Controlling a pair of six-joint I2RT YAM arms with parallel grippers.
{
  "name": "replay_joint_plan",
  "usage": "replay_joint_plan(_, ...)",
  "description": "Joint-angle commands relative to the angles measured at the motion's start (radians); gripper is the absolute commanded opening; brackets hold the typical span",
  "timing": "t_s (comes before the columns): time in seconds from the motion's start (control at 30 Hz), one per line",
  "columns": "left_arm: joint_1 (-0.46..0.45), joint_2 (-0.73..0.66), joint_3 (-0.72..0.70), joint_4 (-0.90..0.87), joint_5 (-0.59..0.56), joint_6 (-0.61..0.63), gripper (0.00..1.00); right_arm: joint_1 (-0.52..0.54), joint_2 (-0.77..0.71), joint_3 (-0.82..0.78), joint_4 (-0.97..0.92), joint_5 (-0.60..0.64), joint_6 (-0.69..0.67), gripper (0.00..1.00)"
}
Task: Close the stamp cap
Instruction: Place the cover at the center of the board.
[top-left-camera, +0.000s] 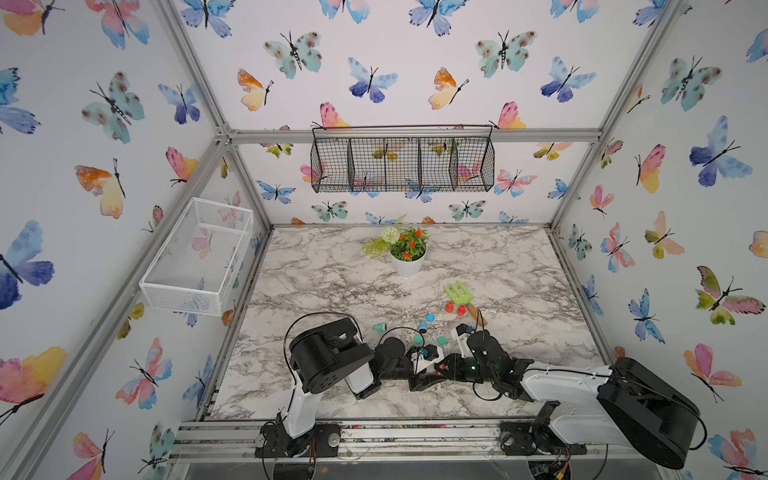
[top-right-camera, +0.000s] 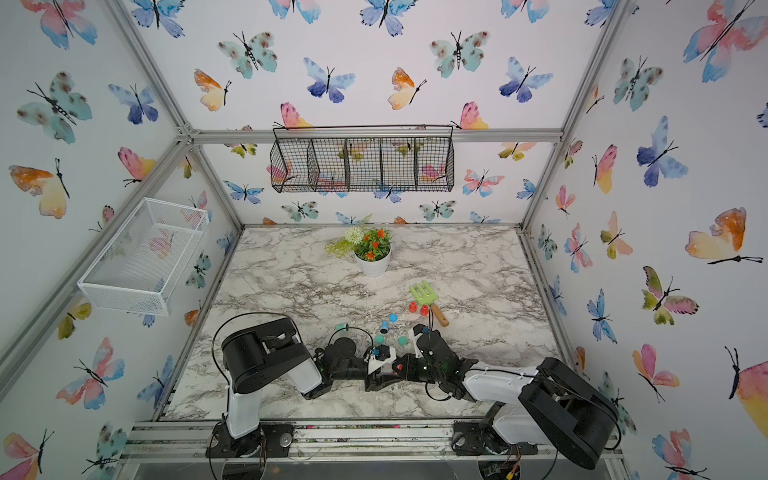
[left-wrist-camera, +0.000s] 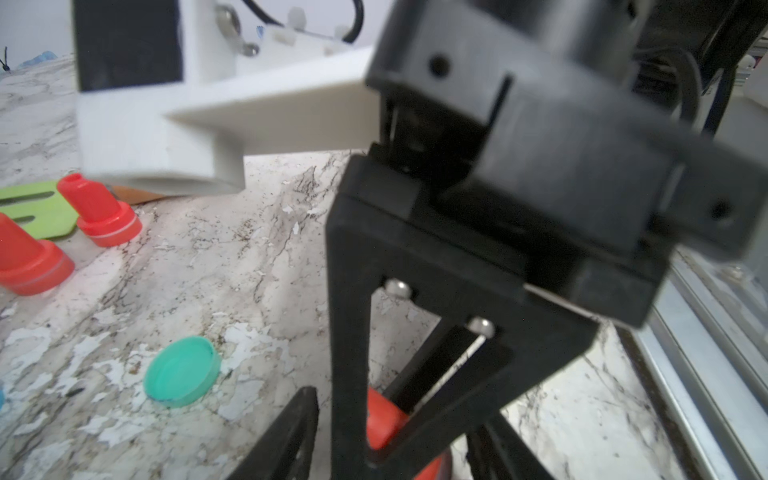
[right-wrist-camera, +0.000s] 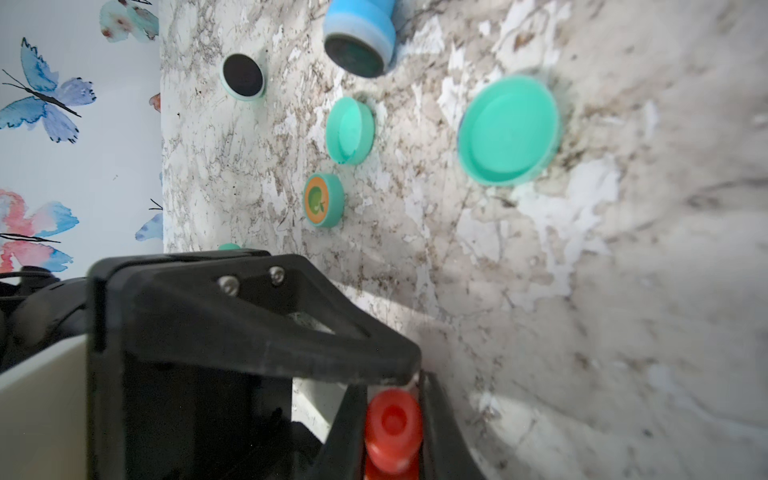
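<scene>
We saw the left gripper (top-right-camera: 384, 377) and right gripper (top-right-camera: 402, 370) tip to tip, a red stamp (top-right-camera: 398, 367) showing at the right jaws; a teal cap (top-right-camera: 379, 339) lay just beyond them, a blue stamp (top-right-camera: 384, 328) farther out.

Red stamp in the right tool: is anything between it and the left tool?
Nothing visible does. The right tool grips the red stamp, with the left tool close beside it; the teal cap lies aside.
</scene>
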Motion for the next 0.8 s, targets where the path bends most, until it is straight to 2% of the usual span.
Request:
replay_joint_plan(0.0,0.005,-0.045,-0.003,-0.010,0.004,-0.003,0.59,-0.005,-0.062,0.026,-0.092,0.070,-0.028,0.02)
replay_joint_plan(0.2,0.005,-0.087,-0.005,-0.027,-0.023,-0.002,0.59,-0.008,-0.211,0.029,-0.207,0.179,-0.040,0.02)
replay_joint_plan(0.53,0.008,-0.232,0.031,-0.141,-0.089,-0.045,0.59,-0.010,-0.238,0.096,-0.286,0.153,-0.146,0.02)
replay_joint_plan(0.77,0.056,-0.415,0.049,-0.215,-0.132,-0.206,0.58,-0.009,-0.297,0.123,-0.286,0.203,-0.229,0.02)
